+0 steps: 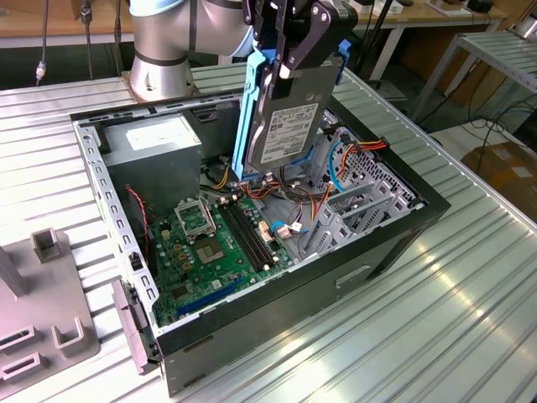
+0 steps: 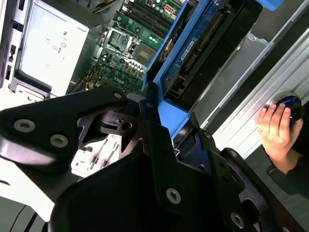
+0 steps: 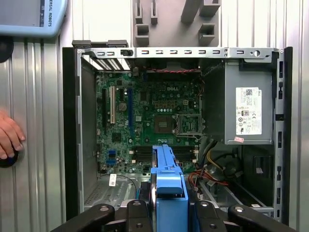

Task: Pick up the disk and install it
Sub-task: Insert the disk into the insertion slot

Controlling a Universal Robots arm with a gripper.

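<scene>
My end effector (image 1: pixel 284 67) was clamped on the disk (image 1: pixel 289 126), holding it on edge over the open PC case (image 1: pixel 336 277), near the drive cage (image 1: pixel 365 197). Pickup done. Disk not yet seated in any bay, so install outstanding.

Bright, even overhead light; exterior view: white glare streaks along the ribbed bench (image 1: pixel 470 294) toward the edge at the exterior view's right; the disk (image 1: pixel 289 126) lit full on its label; computer case (image 1: pixel 277 315) floor shaded beneath its walls
</scene>
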